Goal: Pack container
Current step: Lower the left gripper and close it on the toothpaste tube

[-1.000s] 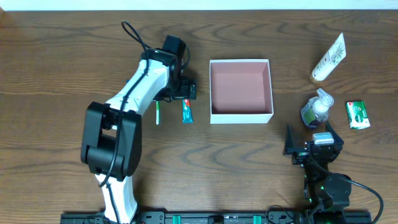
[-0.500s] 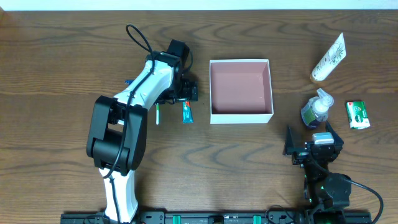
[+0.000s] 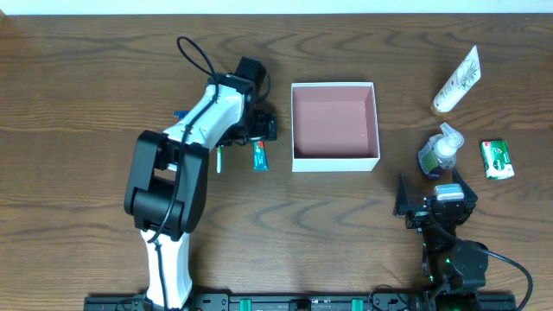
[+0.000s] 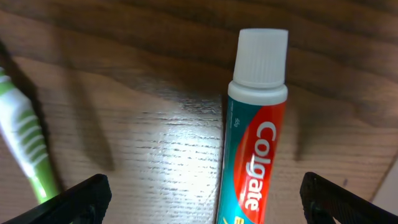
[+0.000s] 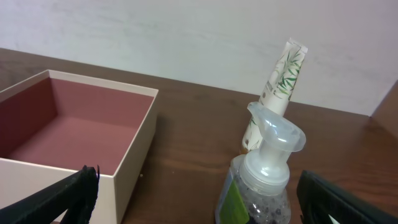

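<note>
Container (image 3: 335, 121) sits empty at upper centre of the overhead frame, its pink-brown floor bare and nothing packed in it yet. Just to its left lies a toothpaste tube (image 3: 259, 156), and the left gripper (image 3: 257, 130) hangs over the tube's upper end with its jaws spread wide and nothing between them but air. In the left wrist view the tube runs up the frame, white cap at the top. One fingertip shows at the lower left corner and the other at the lower right, so the jaws straddle the tube across its width, with the tube a little right of the midline. A green toothbrush (image 3: 219, 158) lies parallel to the tube further left, apart from it. A straight drop looks likely to catch the tube alone, and the carry would then go rightward to the box. The right gripper (image 3: 430, 194), also wide open and empty, rests at lower right, nearer the soap bottle (image 3: 441, 151), so the left arm is the better placed for the tube.
</note>
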`<state>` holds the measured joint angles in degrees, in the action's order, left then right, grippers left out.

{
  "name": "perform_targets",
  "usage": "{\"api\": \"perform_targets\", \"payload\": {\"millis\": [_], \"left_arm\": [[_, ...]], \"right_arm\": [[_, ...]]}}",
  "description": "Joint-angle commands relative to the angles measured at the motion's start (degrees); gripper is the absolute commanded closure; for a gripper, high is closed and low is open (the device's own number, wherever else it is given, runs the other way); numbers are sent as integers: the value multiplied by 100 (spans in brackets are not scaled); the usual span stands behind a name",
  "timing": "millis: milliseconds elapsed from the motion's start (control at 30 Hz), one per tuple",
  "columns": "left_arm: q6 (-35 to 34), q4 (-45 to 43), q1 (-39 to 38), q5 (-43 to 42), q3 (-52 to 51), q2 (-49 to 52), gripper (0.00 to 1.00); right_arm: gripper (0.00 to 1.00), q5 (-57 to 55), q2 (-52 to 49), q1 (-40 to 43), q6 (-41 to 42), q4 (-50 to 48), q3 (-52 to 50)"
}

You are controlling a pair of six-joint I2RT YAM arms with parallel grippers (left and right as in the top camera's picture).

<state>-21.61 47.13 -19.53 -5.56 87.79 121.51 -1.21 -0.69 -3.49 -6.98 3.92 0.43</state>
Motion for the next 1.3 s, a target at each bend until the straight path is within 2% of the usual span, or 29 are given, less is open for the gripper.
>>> {"api": "perform_targets", "payload": {"millis": [0,967,1000,1067,1167,1267], "left_arm": [[-186,-24,-98,190,83,98,2],[-315,33,-144,323,85,348,1],[-315,33,-144,326,85,348,4],[-315,33,-144,326,85,348,20],[-315,33,-144,326,85,348,37],[-315,33,-144,326,85,345,48]], "right_arm": [[1,17,37,57,-79,22,-11],[1,17,37,57,-81,22,-11],[1,17,37,57,-81,22,-13],[1,17,37,57,-81,22,-11],[1,17,37,57,-81,22,-11],[1,17,37,57,-81,22,-11]]}}
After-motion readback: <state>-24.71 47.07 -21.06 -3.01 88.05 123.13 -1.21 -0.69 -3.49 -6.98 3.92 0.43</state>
